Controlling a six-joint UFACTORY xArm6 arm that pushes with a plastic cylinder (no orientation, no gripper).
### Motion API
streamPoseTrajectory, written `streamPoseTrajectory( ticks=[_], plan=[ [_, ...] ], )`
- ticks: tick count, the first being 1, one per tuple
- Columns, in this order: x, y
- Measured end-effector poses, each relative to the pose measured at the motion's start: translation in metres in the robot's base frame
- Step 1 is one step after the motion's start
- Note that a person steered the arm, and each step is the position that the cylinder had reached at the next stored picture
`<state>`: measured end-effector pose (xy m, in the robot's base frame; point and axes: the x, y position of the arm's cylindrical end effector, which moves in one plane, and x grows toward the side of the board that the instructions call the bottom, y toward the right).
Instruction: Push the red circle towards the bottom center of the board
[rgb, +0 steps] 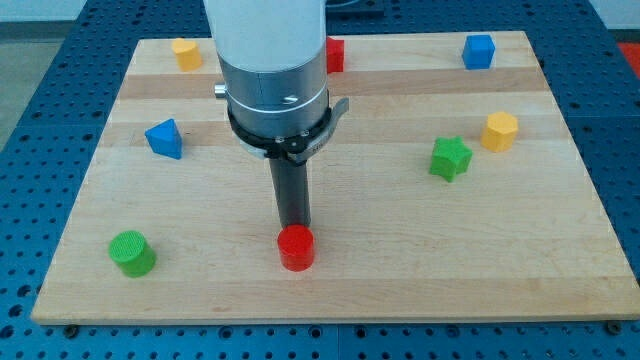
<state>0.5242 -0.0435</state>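
Observation:
The red circle (296, 248) is a short red cylinder standing on the wooden board (400, 260), a little left of centre and near the view's bottom edge. My tip (294, 226) stands right behind it, on its upper side, touching or almost touching its top edge. The rod rises straight up into the arm's big grey collar, which hides part of the board's upper middle.
A green cylinder (132, 253) sits at the bottom left. A blue triangle (164, 138) is at the left. A yellow block (185, 53) and a red star (334, 55), partly hidden by the arm, lie along the top. A blue cube (479, 50), yellow hexagon (499, 131) and green star (450, 158) are at the right.

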Motion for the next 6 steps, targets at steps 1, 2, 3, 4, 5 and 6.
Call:
streamPoseTrajectory(
  ticks=[1,2,3,4,5,6],
  plan=[
    [0.000,0.000],
    [0.000,0.000],
    [0.000,0.000],
    [0.000,0.000],
    [0.000,0.000],
    [-0.011,-0.001]
  ],
)
